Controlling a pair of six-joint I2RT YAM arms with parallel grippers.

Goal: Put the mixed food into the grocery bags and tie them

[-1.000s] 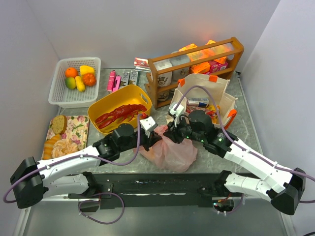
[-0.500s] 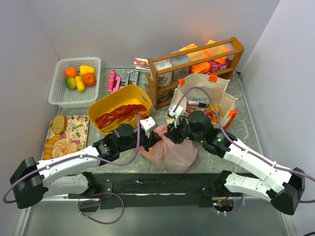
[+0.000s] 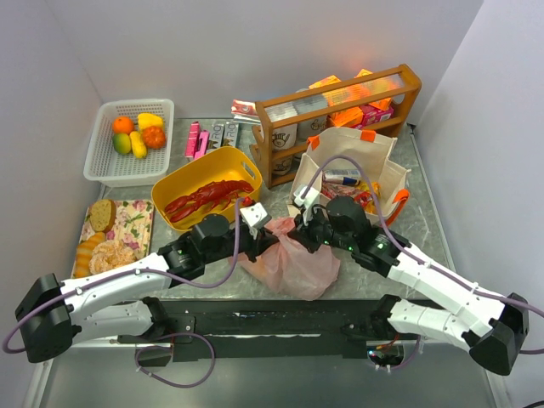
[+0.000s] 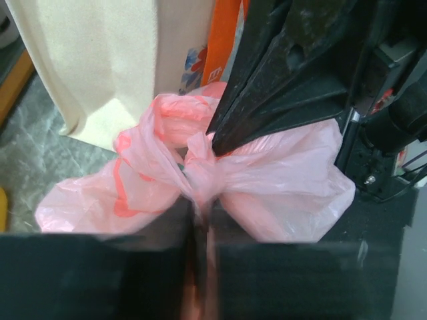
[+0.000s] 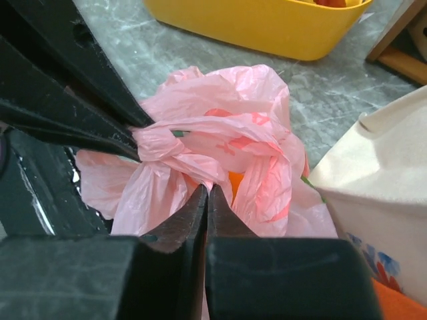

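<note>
Two gathered ears of the thin translucent pink plastic bag (image 3: 293,265), resting on the grey marbled table (image 3: 422,191) just in front of the cream canvas tote with orange handles (image 3: 353,149), are pinched as I see it, one in my clamped left gripper (image 4: 198,223), one in my clamped right gripper (image 5: 205,200).

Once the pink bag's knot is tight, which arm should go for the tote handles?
Right, probably. The right claw sits beside the canvas tote; the left claw would have to cross the pink bag. Both are shut on that bag now.
</note>
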